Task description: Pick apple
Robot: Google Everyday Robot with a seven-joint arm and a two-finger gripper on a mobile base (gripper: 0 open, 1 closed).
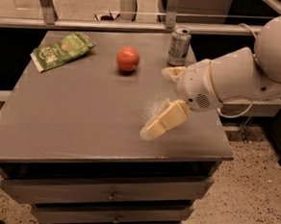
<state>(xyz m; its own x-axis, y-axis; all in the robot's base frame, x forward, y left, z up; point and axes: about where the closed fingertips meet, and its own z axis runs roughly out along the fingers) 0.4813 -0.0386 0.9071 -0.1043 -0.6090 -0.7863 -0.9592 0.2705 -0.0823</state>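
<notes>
The red apple [128,59] sits on the grey table [82,119], at the far middle of its top. My gripper [155,103] hangs over the right half of the table, right of and nearer than the apple, about a hand's width from it. Its two pale fingers are spread apart: one finger [165,121] points down-left toward the table, the other [171,72] sits higher, near the can. The gripper is open and holds nothing.
A silver drink can [179,46] stands upright at the far right of the table, just behind the gripper. A green snack bag [63,50] lies at the far left. The table has drawers [110,196] in front; a rail runs behind it.
</notes>
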